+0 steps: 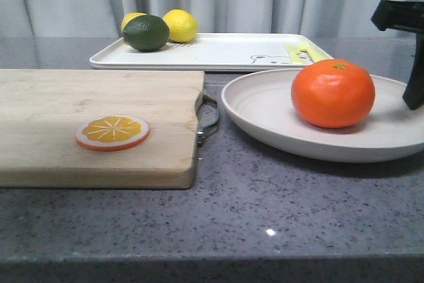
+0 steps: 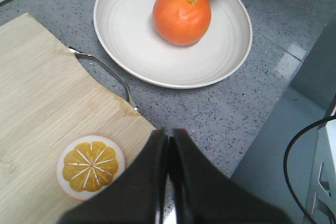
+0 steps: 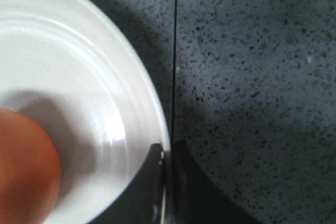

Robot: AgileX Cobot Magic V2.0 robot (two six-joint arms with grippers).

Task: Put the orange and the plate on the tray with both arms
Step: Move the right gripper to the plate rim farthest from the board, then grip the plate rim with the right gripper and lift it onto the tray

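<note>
The orange [image 1: 332, 93] sits on the off-white plate [image 1: 265, 107] at the right of the counter, in front of the white tray [image 1: 225, 51]. My right gripper [image 3: 167, 153] is shut on the plate's right rim [image 3: 152, 103], one finger inside and one outside; it shows as a dark shape in the front view [image 1: 416, 87]. The orange [image 3: 21, 166] lies near the middle of the plate. My left gripper [image 2: 169, 135] is shut and empty, held high above the cutting board's corner, with the orange [image 2: 181, 14] and plate [image 2: 131, 40] ahead of it.
A wooden cutting board [image 1: 93, 117] with a metal handle [image 1: 211, 117] lies left of the plate and carries a flat orange slice [image 1: 112, 132]. Two lemons [image 1: 180, 24] and a green fruit [image 1: 146, 33] sit on the tray's left end.
</note>
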